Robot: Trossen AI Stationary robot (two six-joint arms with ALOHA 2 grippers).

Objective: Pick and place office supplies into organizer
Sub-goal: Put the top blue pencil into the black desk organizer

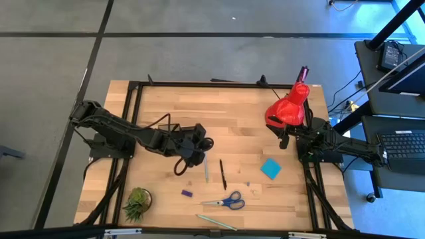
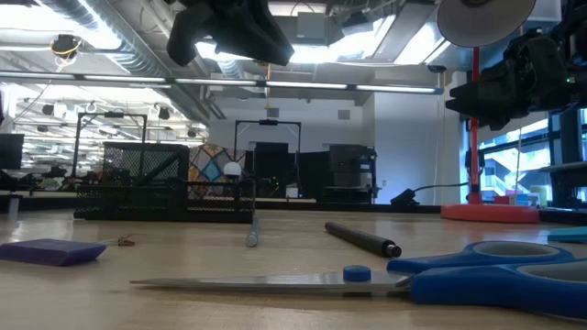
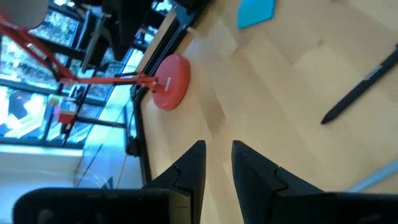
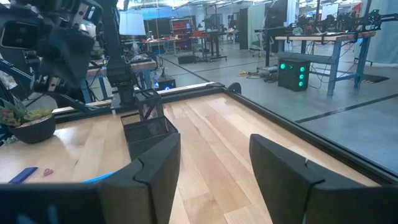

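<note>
The pale wooden slatted bench (image 1: 239,126) carried everything, with the black mesh rectangular organizer (image 1: 178,129) lying left of centre, partly under the left arm. The left claw (image 1: 202,143) hung above the bench just beside the organizer's near end, its fingers (image 3: 189,171) parted by a narrow gap and grasping nothing. The right claw (image 4: 214,165) waited near the red desk lamp (image 1: 289,107) at the far right, jaws spread and empty. No supply looked to be in the organizer yet, though its interior was poorly seen. The blue-handled scissors (image 1: 226,201), the cyan square sticky-note pad (image 1: 270,168), the thin dark pen (image 1: 223,174), the pale pencil (image 1: 206,169) and the tiny purple block (image 1: 186,193) lay loose on the bench. The step in hand was likely the left claw's approach to the pencil just below it; next it would need to descend, straddle the shaft and close.
</note>
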